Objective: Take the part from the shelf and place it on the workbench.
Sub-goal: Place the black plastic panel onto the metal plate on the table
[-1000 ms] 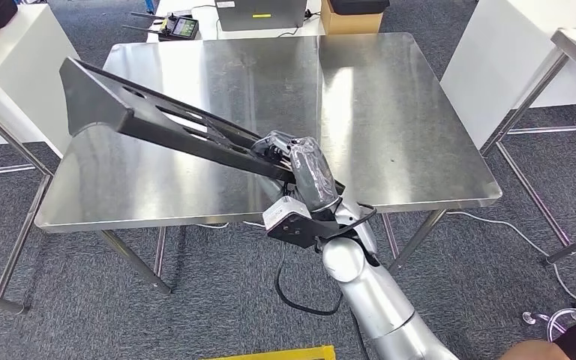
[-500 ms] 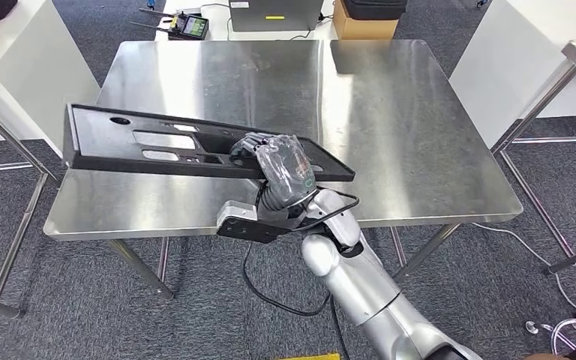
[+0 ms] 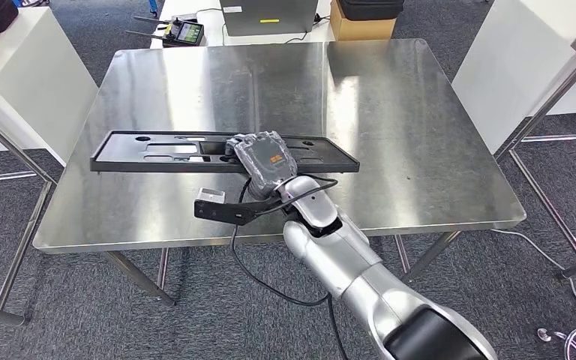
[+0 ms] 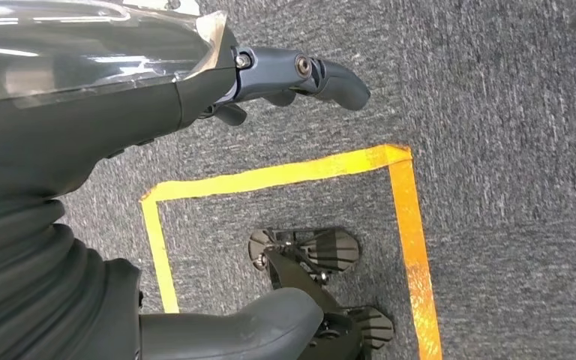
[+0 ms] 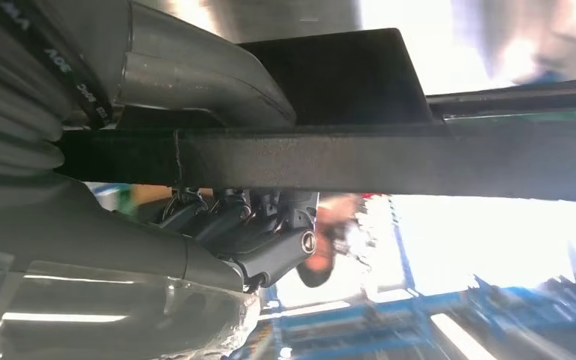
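One silver arm is reaching forward from the lower edge of the head view, and one right robot hand [image 3: 265, 159] at its end is gripping one long black part [image 3: 157, 151], a flat panel with several cut-outs. The robot hand is holding the part right of its middle, with the fingers [image 5: 270, 225] curling over one face of the panel edge and the thick thumb pressing against the other, as the right wrist view is showing. The part is lying lengthwise, roughly level, over the near half of one steel desk [image 3: 390, 112]; whether it is resting on the desk surface or sitting just above it cannot be told. One black cable is looping down from the wrist below the desk edge. The left robot hand [image 4: 285, 79] is hanging over grey carpet with its fingers apart and nothing in them; one yellow tape outline [image 4: 285, 176] is marking the floor [image 4: 495, 90] under it. Beyond the far edge of the desk, one handheld controller [image 3: 182, 31], one grey box [image 3: 270, 15] and one cardboard box [image 3: 362, 28] are sitting on a white surface.
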